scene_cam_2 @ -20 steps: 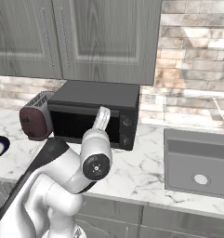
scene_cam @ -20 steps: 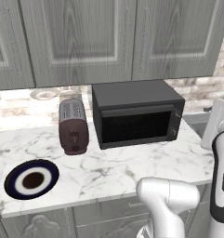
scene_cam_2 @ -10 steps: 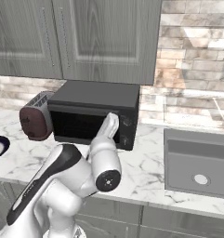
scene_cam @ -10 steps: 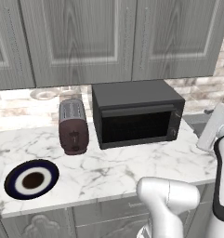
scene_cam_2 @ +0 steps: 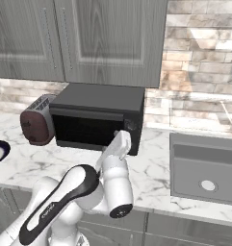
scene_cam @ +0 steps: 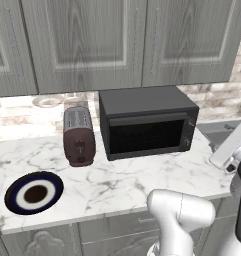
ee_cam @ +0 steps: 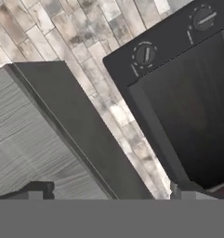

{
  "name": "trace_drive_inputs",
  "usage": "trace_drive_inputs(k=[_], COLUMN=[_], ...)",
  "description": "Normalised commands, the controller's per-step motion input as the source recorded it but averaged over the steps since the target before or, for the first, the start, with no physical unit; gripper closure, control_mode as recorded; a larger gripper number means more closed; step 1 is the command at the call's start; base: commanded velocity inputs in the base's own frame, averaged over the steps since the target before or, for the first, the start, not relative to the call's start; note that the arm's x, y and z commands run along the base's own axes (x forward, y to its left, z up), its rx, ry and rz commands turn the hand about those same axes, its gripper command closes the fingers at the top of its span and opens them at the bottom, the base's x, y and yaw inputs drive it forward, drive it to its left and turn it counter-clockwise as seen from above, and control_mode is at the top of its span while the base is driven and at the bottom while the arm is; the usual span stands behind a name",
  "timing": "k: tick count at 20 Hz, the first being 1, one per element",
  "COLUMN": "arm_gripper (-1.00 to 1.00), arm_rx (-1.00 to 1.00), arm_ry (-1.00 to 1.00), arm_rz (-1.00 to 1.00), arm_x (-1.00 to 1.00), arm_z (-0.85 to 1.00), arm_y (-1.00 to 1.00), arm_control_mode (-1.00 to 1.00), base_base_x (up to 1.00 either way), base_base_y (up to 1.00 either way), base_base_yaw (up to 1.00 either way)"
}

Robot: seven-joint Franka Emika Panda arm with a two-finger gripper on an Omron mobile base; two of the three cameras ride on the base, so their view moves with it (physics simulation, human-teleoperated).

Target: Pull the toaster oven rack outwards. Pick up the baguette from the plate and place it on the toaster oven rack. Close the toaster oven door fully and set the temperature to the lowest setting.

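Setting: marble counter under grey wall cabinets, with a brick backsplash behind.
Toaster oven: the toaster oven sits at the centre of the left base view, against the backsplash; its control strip with knobs shows at the top of the hand view.
Toaster oven door: the toaster oven door stands upright and shut, bar handle along its top edge.
Plate: the plate lies at the lower left of the left base view, well apart from the oven; no bread on it that I can see.
Gripper: fingertips stand at the two lower corners of the hand view, jaws spread wide, holding nothing; the gripper is tilted, facing the oven's upper corner.
Slot toaster: maroon slot toaster just left of the oven.
Sink: steel sink at the right of the right base view.
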Motion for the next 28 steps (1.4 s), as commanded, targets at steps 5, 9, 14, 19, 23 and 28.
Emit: trace_drive_inputs(k=[5,9,14,19,23,28], arm_gripper=[-1.00,-1.00,-1.00,-1.00,-1.00,-1.00], arm_rx=[0.07,0.09,0.07,0.02,0.00,-0.02], arm_ry=[-0.15,-0.07,-0.02,0.00,0.00,0.00], arm_rz=[0.00,0.00,0.00,0.00,0.02,0.03], arm_x=[0.26,0.35,0.20,0.09,0.07,0.00], arm_z=[-0.02,0.00,-0.02,-0.02,-0.01,-0.02], arm_y=[-0.08,-0.02,-0.11,-0.17,-0.17,-0.05], arm_control_mode=[-1.00,-1.00,-1.00,-1.00,-1.00,-1.00], base_base_x=[0.00,0.00,0.00,0.00,0.00,0.00], base_base_y=[0.00,0.00,0.00,0.00,0.00,0.00], base_base_yaw=[0.00,0.00,0.00,0.00,0.00,0.00])
